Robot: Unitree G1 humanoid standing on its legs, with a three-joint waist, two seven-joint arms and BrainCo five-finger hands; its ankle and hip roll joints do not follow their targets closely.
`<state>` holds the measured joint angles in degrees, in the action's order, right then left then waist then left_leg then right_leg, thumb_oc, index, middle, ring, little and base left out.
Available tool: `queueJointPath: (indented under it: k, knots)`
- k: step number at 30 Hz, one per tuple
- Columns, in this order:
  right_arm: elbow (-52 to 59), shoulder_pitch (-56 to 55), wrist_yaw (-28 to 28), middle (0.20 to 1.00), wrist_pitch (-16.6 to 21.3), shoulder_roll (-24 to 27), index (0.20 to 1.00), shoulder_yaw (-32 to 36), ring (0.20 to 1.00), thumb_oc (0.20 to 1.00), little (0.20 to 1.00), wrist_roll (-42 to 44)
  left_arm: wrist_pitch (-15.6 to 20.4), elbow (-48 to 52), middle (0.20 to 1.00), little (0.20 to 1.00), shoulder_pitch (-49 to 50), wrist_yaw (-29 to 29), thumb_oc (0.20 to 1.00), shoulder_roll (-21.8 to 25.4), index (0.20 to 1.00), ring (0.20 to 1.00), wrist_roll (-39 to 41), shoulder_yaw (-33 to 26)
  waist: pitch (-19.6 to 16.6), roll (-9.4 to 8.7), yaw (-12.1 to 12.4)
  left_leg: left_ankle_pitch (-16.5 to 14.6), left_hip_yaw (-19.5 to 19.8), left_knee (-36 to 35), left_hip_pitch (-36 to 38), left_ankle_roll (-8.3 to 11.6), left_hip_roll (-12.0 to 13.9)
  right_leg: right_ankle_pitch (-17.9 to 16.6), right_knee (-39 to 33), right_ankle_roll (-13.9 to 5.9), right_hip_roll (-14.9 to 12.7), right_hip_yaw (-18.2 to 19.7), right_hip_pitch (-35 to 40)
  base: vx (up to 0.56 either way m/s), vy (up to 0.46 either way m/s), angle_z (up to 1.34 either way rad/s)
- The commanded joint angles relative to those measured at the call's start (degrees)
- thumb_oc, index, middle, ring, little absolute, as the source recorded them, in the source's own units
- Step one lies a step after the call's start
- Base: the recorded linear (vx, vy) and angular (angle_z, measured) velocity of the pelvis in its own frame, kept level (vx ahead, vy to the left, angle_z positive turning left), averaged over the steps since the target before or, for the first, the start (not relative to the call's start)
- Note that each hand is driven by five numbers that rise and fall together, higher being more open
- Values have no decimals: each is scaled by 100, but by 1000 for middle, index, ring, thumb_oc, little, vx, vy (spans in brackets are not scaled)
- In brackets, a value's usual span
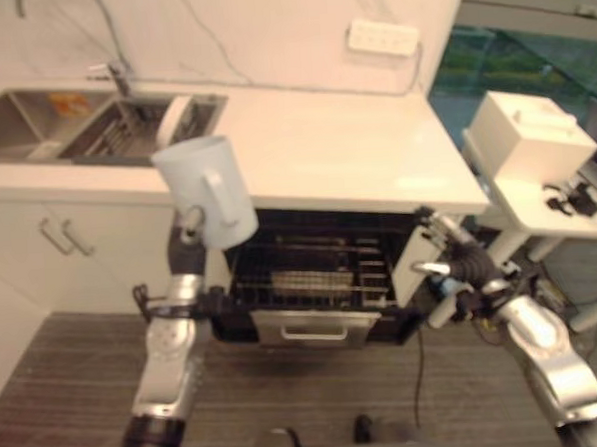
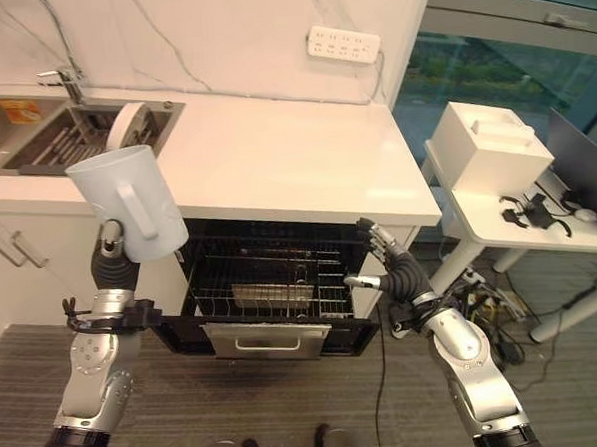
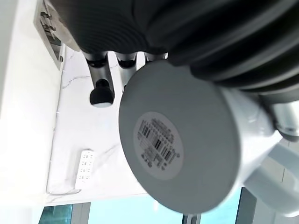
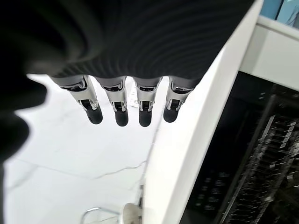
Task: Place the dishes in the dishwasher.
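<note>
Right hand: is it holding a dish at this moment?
No. The right hand hangs open beside the open dishwasher; the left hand holds the mug.

Pale blue handled mug (image 2: 127, 200) above a black wire-racked dishwasher (image 2: 267, 285); plain white countertop, grey-veined marble wall; grey striped floor (image 2: 288, 404).

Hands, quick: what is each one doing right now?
Left hand: shut on the mug.
Right hand: open, holding nothing, by the dishwasher.
</note>
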<state>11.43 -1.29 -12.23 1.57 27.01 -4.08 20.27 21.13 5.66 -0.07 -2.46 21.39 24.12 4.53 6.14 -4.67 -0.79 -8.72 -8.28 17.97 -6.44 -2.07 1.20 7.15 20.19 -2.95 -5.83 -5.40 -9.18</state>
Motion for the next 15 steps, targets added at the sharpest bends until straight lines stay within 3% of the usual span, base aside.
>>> queueJointPath:
  k: [1, 5, 6, 7, 8, 9, 11, 15]
  knots:
    - [25, 247, -359, 1000, 112, -73, 1000, 88, 1000, 1000, 1000, 744, 57, 83, 200, 200, -157, 255, 200, 178, 200, 200, -44, 57, -138, 88, -43, -103, -60, -78, 153, 171, 358, -17, -300, 4, 157, -26, 336, 164, -258, 0]
    - [19, 156, -502, 1000, 67, -159, 1000, 68, 1000, 1000, 1000, 946, 234, -7, 200, 200, -86, -32, 200, 186, 200, 200, -443, 48, -173, 119, -87, 163, -251, -78, 309, 309, 349, 77, -300, 136, 222, 11, 362, 125, -199, -4]
    - [-2, 147, -481, 1000, 77, -108, 1000, 73, 1000, 1000, 1000, 982, 437, -4, 200, 200, -67, -446, 200, 202, 200, 200, -745, 60, -96, 16, -39, 676, -250, -78, 396, 384, 194, 72, -300, 209, 169, 114, 420, 105, -140, 4]
    - [0, 148, -486, 1000, 87, -86, 1000, 88, 1000, 1000, 1000, 987, 537, -2, 200, 200, -69, -664, 200, 204, 200, 200, -883, 65, -44, -6, -13, 880, -154, -78, 333, 438, 188, 51, -300, 221, 164, 129, 448, 44, -60, 15]
    - [-30, 253, -448, 1000, 123, -35, 1000, 68, 1000, 1000, 1000, 947, 595, -82, 200, 200, -132, -1047, 200, 194, 200, 200, -1191, 62, 52, 32, 4, 928, 20, -78, 130, 500, 367, 7, -300, 198, 212, 128, 456, -27, 66, 9]
    - [-128, 415, -380, 1000, 228, -72, 1000, -72, 1000, 1000, 1000, 865, 629, -282, 200, 200, -280, -1553, 200, 177, 200, 200, -1716, 140, 109, 89, -43, 647, 32, -78, 3, 464, 543, 17, -300, 181, 222, 114, 446, -27, 127, 10]
    - [-108, 522, -274, 1000, 244, 0, 1000, -145, 1000, 1000, 1000, 1023, 446, -472, 200, 200, -510, -2071, 200, 256, 200, 200, -2397, 263, 30, 178, -102, 283, 163, -78, -29, 414, 603, 36, -300, 113, 174, 53, 430, 21, 172, 9]
    - [-35, 661, -254, 1000, 130, 92, 1000, -137, 1000, 1000, 1000, 1335, 255, -723, 200, 200, -791, -2611, 200, 534, 200, 200, -3479, 428, -197, 268, -168, 65, 193, -78, 36, 461, 614, 80, -300, 8, 11, -180, 439, 45, 147, 14]
